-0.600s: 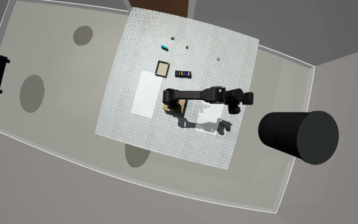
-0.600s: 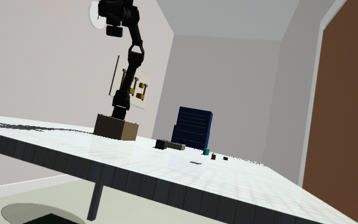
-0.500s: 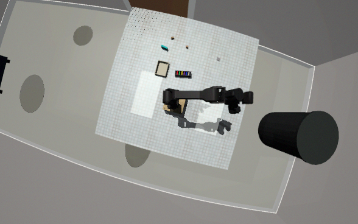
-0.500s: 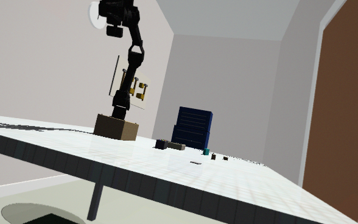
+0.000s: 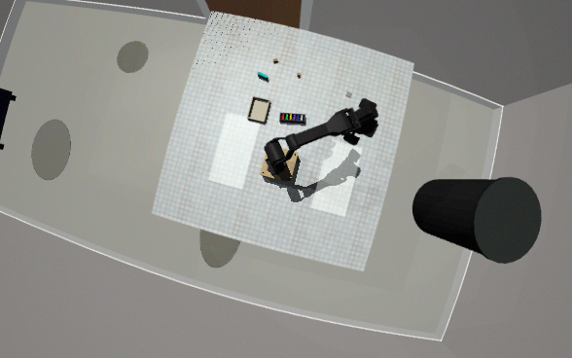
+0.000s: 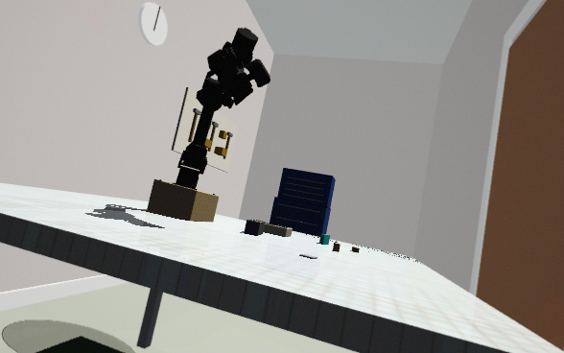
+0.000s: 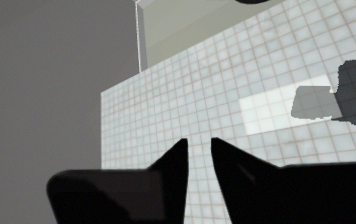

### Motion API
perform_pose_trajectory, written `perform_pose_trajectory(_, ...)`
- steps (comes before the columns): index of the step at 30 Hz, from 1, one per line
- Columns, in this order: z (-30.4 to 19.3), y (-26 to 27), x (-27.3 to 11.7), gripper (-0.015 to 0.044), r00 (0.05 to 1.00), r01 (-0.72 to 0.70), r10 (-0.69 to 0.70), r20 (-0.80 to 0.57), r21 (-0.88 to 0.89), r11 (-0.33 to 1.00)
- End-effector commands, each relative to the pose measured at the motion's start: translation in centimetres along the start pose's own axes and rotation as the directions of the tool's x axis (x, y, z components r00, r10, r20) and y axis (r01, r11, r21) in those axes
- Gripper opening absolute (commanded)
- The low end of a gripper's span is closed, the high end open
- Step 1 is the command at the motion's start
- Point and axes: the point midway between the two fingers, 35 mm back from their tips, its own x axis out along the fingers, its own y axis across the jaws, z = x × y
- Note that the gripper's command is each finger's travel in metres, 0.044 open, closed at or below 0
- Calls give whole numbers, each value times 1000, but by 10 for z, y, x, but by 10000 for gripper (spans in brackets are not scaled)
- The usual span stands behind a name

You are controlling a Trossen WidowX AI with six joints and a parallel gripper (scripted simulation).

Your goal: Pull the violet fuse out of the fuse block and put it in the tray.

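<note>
Seen from the top: gripper [image 5: 366, 119] held high over the tiled table [image 5: 340, 233], far out to one side of the wooden base [image 5: 292, 165], well apart from the fuse block [image 5: 292, 117]. Fingers nearly together, only a narrow gap between them in the wrist view, with nothing inside that gap except table tiles below. Holding nothing.

Fuse block standing just beside the tray [image 5: 259, 110], not touching it as far as can be told. Coloured fuses in a row inside the block; violet fuse too small to single out with certainty, apparently seated in the row with the others. Tray lying flat, light inside, no fuse in it.

Further along the table, beyond the tray: a small teal piece [image 5: 263, 75], two small brown cubes [image 5: 275, 60] and [image 5: 300, 75], and a small grey flat piece [image 5: 348, 94] near the gripper. All of these well apart from the block.

Between the gripper and the block only the arm itself [image 5: 316, 131], stretched from the base. In the exterior view the arm [image 6: 211, 110] raised steeply, wrist folded at the top, block [image 6: 254, 226] and tray [image 6: 278, 230] low on the table, far below it. A dark cylinder [image 5: 479, 219] standing off the table edge.
</note>
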Motion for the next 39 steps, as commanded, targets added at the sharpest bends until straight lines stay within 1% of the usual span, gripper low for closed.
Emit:
perform_pose_trajectory(1, -64, -1, 21, 74, 990, 13, -52, -128, -291, 957)
perform_pose_trajectory(3, -99, -3, 29, 74, 977, -10, -83, -194, -438, 899)
perform_pose_trajectory(6, -152, -11, 36, 74, 949, -76, -141, -282, -637, 768)
perform_pose_trajectory(9, -204, -25, 38, 74, 912, -171, -208, -354, -788, 591)
perform_pose_trajectory(11, -236, -37, 36, 74, 884, -247, -257, -391, -856, 454)
perform_pose_trajectory(13, -269, -52, 33, 74, 852, -333, -311, -421, -895, 298)
perform_pose_trajectory(15, -301, -70, 27, 74, 816, -427, -373, -441, -896, 125)
perform_pose_trajectory(18, -342, -102, 15, 74, 763, -559, -464, -449, -819, -127)
perform_pose_trajectory(19, -352, -112, 11, 74, 749, -593, -490, -446, -782, -194)
perform_pose_trajectory(20, -358, -118, 8, 74, 740, -612, -506, -443, -756, -233)
perform_pose_trajectory(39, -357, -128, 17, 74, 737, -619, -512, -441, -746, -248)
